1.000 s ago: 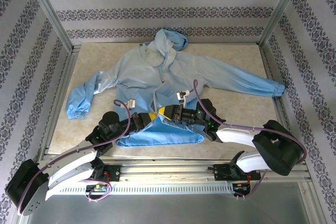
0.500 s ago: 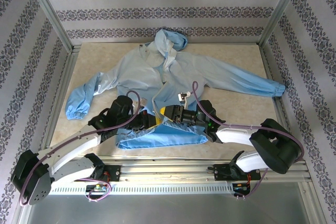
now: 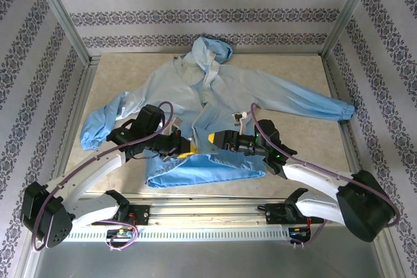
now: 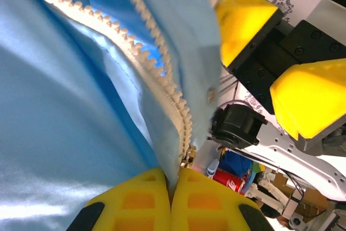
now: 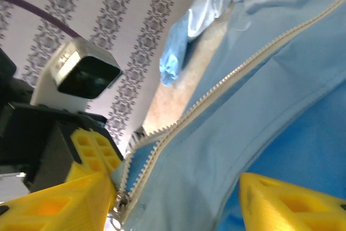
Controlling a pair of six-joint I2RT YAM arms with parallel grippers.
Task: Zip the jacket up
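Observation:
The light-blue jacket (image 3: pixel 221 92) lies spread on the table, hood to the back. Its darker hem (image 3: pixel 202 172) is bunched near the front edge. My left gripper (image 3: pixel 187 151) is shut on the bottom end of the whitish zipper (image 4: pixel 157 63), its yellow pads (image 4: pixel 140 198) pressed together on the tape. Just to its right, my right gripper (image 3: pixel 212 140) stands open, its fingers (image 5: pixel 54 204) clear of the front panel. The metal zipper slider (image 5: pixel 120 203) hangs by its left finger. Above the slider the two rows of zipper teeth (image 5: pixel 227 85) run apart.
The sleeves reach out to both sides, cuffs at the left (image 3: pixel 91 138) and right (image 3: pixel 342 110). Bare table (image 3: pixel 117 73) shows behind the left sleeve. Metal frame posts (image 3: pixel 62 14) and patterned walls enclose the table; a rail (image 3: pixel 208 209) runs along the front edge.
My right gripper has opened and drawn slightly to the right. The left arm has swung further over the table while it keeps its grip on the zipper end.

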